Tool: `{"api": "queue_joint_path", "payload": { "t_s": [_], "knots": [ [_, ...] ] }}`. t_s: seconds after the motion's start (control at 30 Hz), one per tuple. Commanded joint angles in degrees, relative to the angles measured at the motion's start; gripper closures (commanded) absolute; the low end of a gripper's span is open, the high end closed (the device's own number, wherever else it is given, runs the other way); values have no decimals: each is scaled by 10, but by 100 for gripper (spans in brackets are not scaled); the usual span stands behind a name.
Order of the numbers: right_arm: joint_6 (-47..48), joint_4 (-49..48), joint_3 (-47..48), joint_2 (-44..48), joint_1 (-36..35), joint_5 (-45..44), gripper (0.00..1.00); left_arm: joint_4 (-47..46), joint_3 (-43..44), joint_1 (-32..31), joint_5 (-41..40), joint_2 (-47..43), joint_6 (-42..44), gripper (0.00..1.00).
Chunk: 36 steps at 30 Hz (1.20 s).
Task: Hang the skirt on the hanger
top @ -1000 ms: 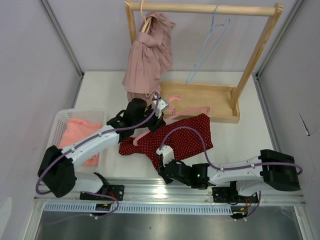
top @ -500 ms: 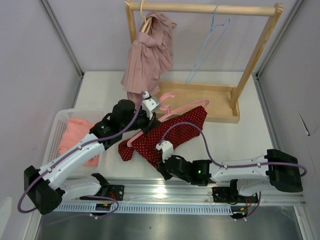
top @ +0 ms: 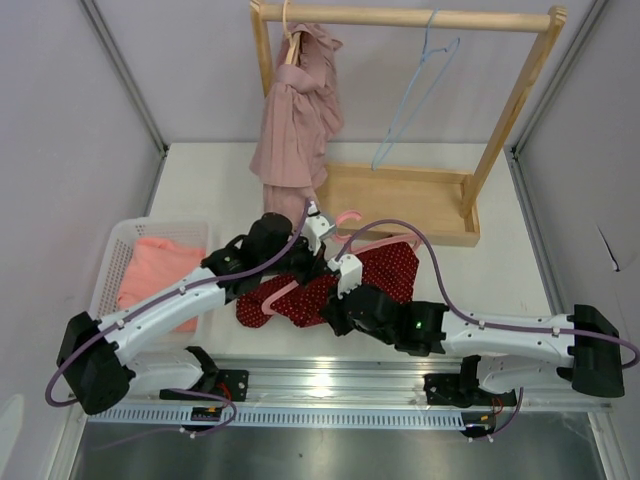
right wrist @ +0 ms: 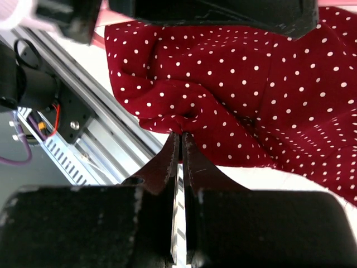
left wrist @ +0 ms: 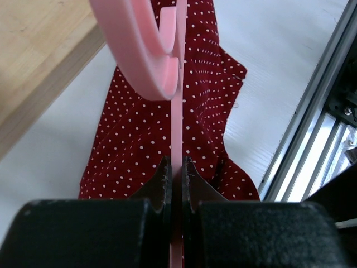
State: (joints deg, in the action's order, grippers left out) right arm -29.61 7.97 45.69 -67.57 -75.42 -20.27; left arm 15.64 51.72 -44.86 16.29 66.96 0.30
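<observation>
The skirt [top: 385,272] is dark red with white dots and lies bunched on the white table in front of the rack. It also shows in the left wrist view [left wrist: 139,134] and the right wrist view [right wrist: 251,84]. My left gripper [top: 318,258] is shut on the pink hanger [left wrist: 146,50], its bar clamped between the jaws [left wrist: 177,167], held over the skirt. The hanger's hook [top: 345,216] points toward the rack. My right gripper [top: 335,312] is shut on the skirt's near edge [right wrist: 179,133], lifted a little off the table.
A wooden rack [top: 410,200] stands at the back with a dusty pink garment [top: 295,120] on a hanger and a bare light blue hanger [top: 415,85]. A white basket [top: 115,250] with a salmon cloth [top: 160,275] sits at the left. The metal rail [top: 330,385] runs along the near edge.
My right gripper has moved up and away from the rail, pulling the skirt's near edge with it. My left arm has shifted slightly toward the rail with the hanger over the skirt, which is more bunched.
</observation>
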Motion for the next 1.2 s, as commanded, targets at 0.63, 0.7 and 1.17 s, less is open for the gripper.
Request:
{"api": "queue_joint_path", "payload": {
  "t_s": [0.63, 0.7, 1.17],
  "knots": [
    [23, 111, 92, 86, -73, -57, 99, -68, 91, 61, 55, 72, -85, 100],
    [18, 110, 86, 81, -78, -57, 100, -59, 91, 81, 84, 71, -88, 100],
    [-16, 108, 24, 59, -132, -21, 98, -15, 155, 146, 159, 84, -66, 100]
  ]
}}
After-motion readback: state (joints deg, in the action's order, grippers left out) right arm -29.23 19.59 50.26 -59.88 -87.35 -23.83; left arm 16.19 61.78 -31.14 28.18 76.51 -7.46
